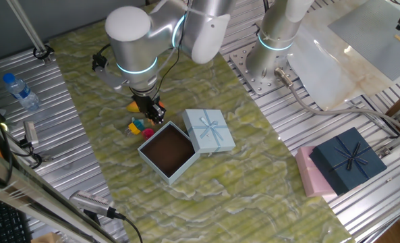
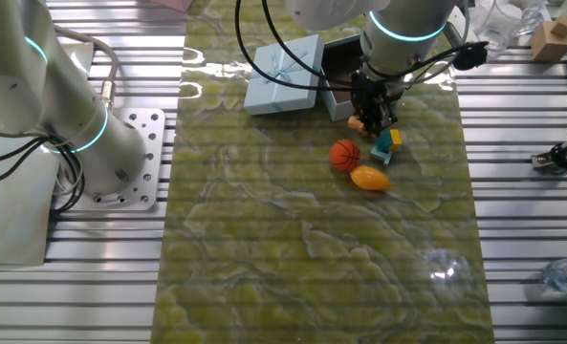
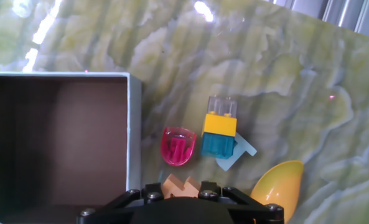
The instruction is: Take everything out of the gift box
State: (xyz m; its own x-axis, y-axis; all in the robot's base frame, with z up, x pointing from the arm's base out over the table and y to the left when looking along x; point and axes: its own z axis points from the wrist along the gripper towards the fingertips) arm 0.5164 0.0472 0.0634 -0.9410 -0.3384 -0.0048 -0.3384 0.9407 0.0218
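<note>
The gift box [image 1: 168,152] sits open on the green-marbled worktop [image 1: 240,189], its brown inside showing nothing — its bowed lid [image 1: 210,130] lying beside it. The gripper [image 2: 372,122] hovers just beside the box with a peach-coloured piece [image 3: 178,186] pinched between its fingers. Best to set that piece clear of the rim. Counted outside: one basketball [image 2: 344,154], one mango [image 2: 370,178], one magenta cup [image 3: 177,146], one yellow-and-teal block [image 3: 219,127].
</note>
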